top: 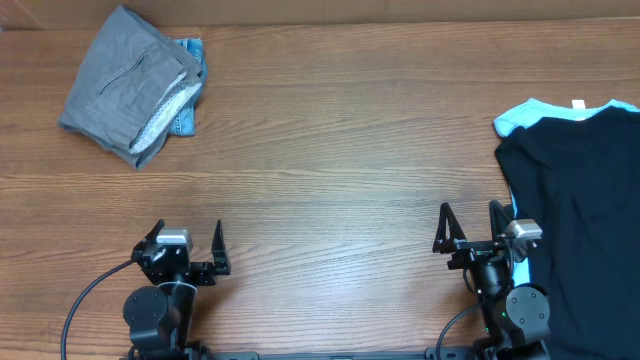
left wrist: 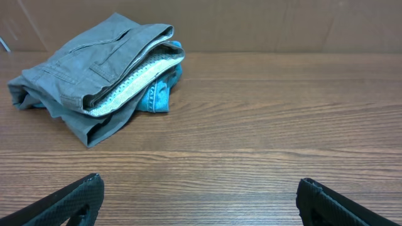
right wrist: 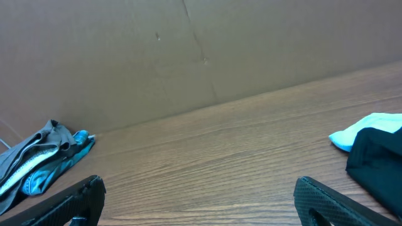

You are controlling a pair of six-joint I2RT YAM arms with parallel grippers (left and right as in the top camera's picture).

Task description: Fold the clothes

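Folded grey shorts [top: 125, 85] with a pale speckled lining lie at the table's far left, on top of blue denim shorts [top: 190, 70]; the left wrist view shows the same grey shorts [left wrist: 94, 69] over the denim [left wrist: 157, 94]. A black tee [top: 580, 220] is spread at the right edge over a light-blue garment [top: 530, 112], also seen in the right wrist view as black tee [right wrist: 377, 163] and light-blue garment [right wrist: 361, 129]. My left gripper [top: 187, 240] stands open near the front edge, empty. My right gripper [top: 468, 225] is open too, just left of the tee.
The wooden table [top: 330, 150] stretches between the two piles. A brown cardboard wall [right wrist: 188, 56] stands along the far edge.
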